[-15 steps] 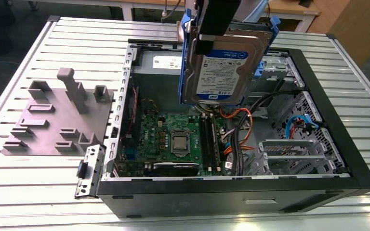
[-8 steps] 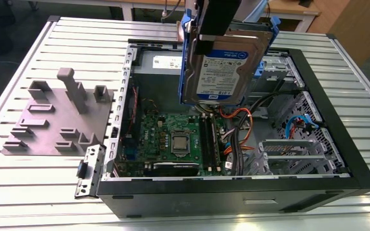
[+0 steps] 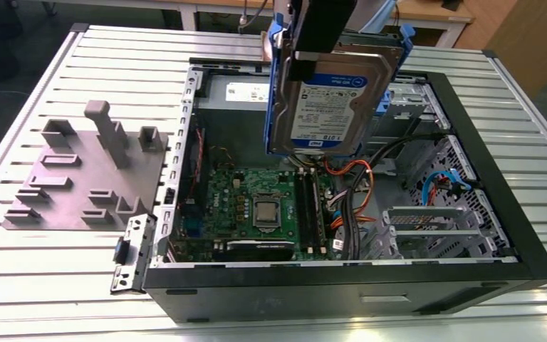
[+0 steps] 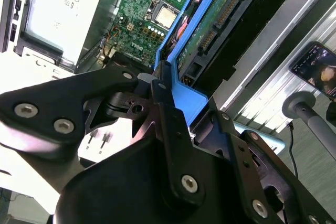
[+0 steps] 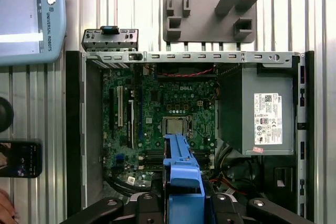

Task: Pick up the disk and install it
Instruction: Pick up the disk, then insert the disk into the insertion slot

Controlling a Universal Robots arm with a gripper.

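Observation:
The disk [image 3: 335,107], a silver drive with a white-and-blue label in a blue plastic carrier, hangs upright in the air over the open computer case [image 3: 501,235]. My gripper [image 3: 304,60] is shut on its upper end, the black fingers clamping the carrier. In the second wrist view the gripper [image 4: 157,85] grips the blue carrier edge of the disk [image 4: 191,24]. In the first wrist view the disk [image 5: 181,171] juts out edge-on from the gripper [image 5: 181,203], above the motherboard [image 5: 157,108].
Inside the case sit a grey power supply [image 5: 268,114], cables [image 3: 350,178] and a silver metal cage [image 3: 435,221]. A grey fixture block [image 3: 83,178] lies at the exterior view's left. A teach pendant [image 5: 26,14] and a phone [image 5: 20,158] lie beside the case.

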